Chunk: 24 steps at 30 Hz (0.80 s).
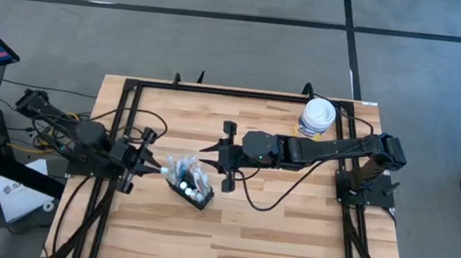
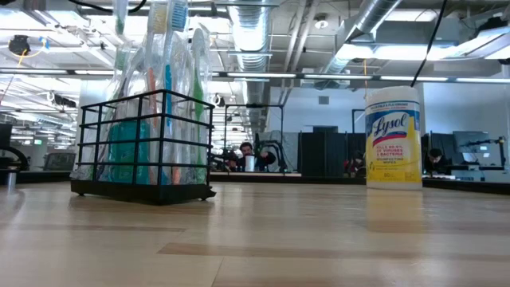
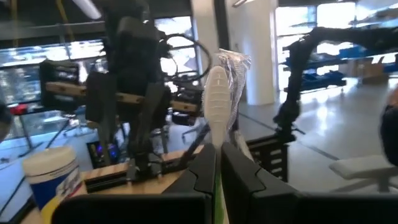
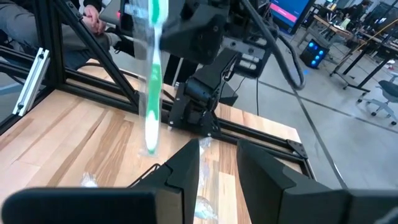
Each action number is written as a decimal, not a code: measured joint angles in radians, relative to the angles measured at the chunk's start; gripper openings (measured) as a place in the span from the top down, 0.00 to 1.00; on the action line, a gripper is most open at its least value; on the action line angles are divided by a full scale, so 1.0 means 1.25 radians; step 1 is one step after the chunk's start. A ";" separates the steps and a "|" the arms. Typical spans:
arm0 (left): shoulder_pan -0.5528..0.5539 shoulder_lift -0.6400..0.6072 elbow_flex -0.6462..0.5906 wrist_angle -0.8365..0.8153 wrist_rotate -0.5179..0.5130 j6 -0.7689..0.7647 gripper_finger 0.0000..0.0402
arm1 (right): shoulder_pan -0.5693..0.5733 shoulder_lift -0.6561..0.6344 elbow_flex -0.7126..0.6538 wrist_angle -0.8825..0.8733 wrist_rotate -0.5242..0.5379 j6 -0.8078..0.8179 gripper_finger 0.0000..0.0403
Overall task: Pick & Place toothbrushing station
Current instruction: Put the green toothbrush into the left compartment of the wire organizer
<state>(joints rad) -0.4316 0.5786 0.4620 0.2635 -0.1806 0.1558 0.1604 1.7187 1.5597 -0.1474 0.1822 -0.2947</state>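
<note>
station: black wire-grid toothbrushing station [image 2: 143, 147], plastic-wrapped brushes upright
left gripper [image 3: 217, 163]: clamped on wrapped green toothbrush [image 3: 217, 99]
right gripper [image 4: 217, 163]: fingers apart, empty

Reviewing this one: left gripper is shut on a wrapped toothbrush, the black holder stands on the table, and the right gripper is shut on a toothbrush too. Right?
Not quite. The right gripper holds nothing: the right wrist view shows its fingers apart with bare table between them. The rest stands: the left gripper is shut on a wrapped toothbrush, and the black holder stands on the table.
</note>
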 joint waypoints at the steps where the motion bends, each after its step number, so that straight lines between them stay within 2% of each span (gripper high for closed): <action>1: 0.000 -0.008 0.000 -0.007 0.012 0.000 1.00 | 0.000 0.000 0.000 -0.002 0.000 0.000 0.76; 9: 0.000 -0.049 -0.004 -0.048 0.046 -0.001 1.00 | 0.000 0.000 0.000 -0.016 0.000 0.006 0.76; 14: 0.000 -0.078 -0.068 -0.017 0.053 -0.004 1.00 | 0.000 0.000 0.000 -0.016 0.000 0.006 0.76; 18: 0.001 -0.135 -0.108 0.027 0.053 -0.003 1.00 | 0.000 0.000 0.000 -0.014 0.000 0.009 0.76; 24: 0.001 -0.214 -0.129 0.001 0.084 -0.003 1.00 | 0.000 0.000 0.000 -0.015 0.001 0.015 0.76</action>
<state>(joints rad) -0.4309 0.3112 0.3005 0.2649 -0.0753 0.1517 0.1603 1.7191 1.5597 -0.1658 0.1829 -0.2760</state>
